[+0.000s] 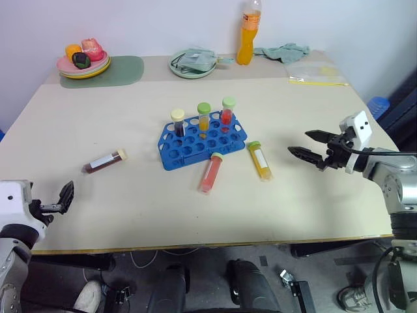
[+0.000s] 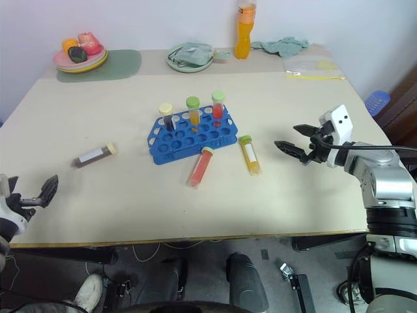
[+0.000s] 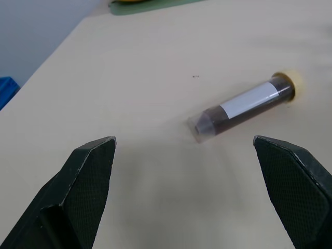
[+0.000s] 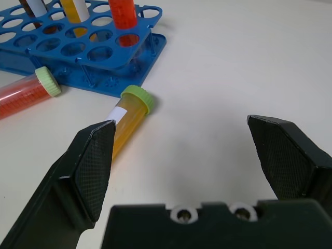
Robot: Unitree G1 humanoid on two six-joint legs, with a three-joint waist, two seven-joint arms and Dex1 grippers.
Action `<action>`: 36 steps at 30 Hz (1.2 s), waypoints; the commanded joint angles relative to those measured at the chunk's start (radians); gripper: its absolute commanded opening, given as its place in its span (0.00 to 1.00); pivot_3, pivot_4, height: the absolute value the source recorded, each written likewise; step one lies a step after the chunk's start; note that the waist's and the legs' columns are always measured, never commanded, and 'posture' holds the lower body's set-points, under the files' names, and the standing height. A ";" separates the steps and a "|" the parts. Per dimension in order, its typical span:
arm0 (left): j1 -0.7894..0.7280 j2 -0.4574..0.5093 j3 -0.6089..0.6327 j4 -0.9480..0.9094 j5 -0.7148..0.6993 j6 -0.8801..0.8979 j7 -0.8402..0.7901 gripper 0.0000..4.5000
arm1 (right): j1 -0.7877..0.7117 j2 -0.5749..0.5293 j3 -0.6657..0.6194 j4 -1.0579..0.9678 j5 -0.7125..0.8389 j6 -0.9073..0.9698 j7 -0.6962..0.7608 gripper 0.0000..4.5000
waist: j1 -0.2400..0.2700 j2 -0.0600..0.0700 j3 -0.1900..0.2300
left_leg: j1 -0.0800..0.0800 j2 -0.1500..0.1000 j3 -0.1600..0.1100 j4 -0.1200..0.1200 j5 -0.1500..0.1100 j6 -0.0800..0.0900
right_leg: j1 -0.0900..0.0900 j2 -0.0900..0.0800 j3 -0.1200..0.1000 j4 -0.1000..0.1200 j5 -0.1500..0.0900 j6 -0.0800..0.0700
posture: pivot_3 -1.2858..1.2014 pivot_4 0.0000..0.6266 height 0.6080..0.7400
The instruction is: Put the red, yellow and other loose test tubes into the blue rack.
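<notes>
Loose test tubes lie flat on the table (image 1: pixel 117 215) around the blue rack (image 1: pixel 202 140), both grippers spread and empty.

Head views: the red tube (image 1: pixel 211 173) lies just in front of the rack, cap touching its front edge, long axis running toward the robot and slightly left; the yellow tube (image 1: pixel 260 160) lies beside it toward the right gripper (image 1: pixel 311 148), cap pointing away from the robot; the dark tube (image 1: pixel 104 160) lies well left of the rack, ahead of the left gripper (image 1: pixel 64 197), its cream cap pointing right and away. Left wrist view: the dark tube sits ahead of the parted fingers (image 3: pixel 88 176), nearer the right-hand one, untouched. Right wrist view: the yellow tube reaches past one spread fingertip (image 4: pixel 96 161), its green cap toward the rack.
</notes>
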 commanded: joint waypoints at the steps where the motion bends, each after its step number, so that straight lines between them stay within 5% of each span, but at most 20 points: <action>1: -0.009 0.001 0.012 -0.024 -0.002 -0.009 0.007 0.97 | 0.001 0.010 -0.014 -0.042 0.008 0.000 -0.010 1.00 | 0.000 0.000 0.000 | 0.000 0.000 0.000 0.000 0.000 0.000 | 0.000 0.000 0.000 0.000 0.000 0.000 | 0.52 0.24 1.00; 13: -0.062 0.005 -0.056 -0.015 0.006 -0.024 -0.003 0.97 | -0.038 0.079 -0.003 -0.131 -0.008 0.153 -0.191 1.00 | 0.000 0.000 0.000 | 0.000 0.000 0.000 0.000 0.000 0.000 | 0.000 0.000 0.000 0.000 0.000 0.000 | 0.52 0.24 1.00; 26: -0.178 0.058 -0.305 0.120 0.082 -0.142 -0.171 0.97 | -0.141 0.212 -0.208 -0.588 0.480 1.042 -0.420 1.00 | -0.001 0.000 0.000 | 0.000 0.000 -0.001 0.000 0.000 0.000 | 0.000 0.001 0.000 0.001 0.000 0.000 | 0.52 0.24 1.00; 30: -0.194 0.064 -0.372 0.143 0.106 -0.177 -0.208 0.97 | -0.159 0.380 -0.161 -0.511 0.676 1.138 -0.786 1.00 | -0.003 0.000 0.000 | 0.000 0.000 -0.001 -0.001 0.000 0.000 | 0.000 0.001 0.000 0.002 0.000 0.000 | 0.52 0.24 1.00; 36: -0.216 0.044 -0.431 0.144 0.126 -0.196 -0.206 0.97 | -0.216 0.614 -0.243 -0.277 0.972 1.138 -1.555 1.00 | -0.003 0.000 0.000 | -0.002 0.000 -0.001 0.000 0.000 0.000 | -0.003 0.000 0.000 0.003 0.000 0.000 | 0.52 0.24 1.00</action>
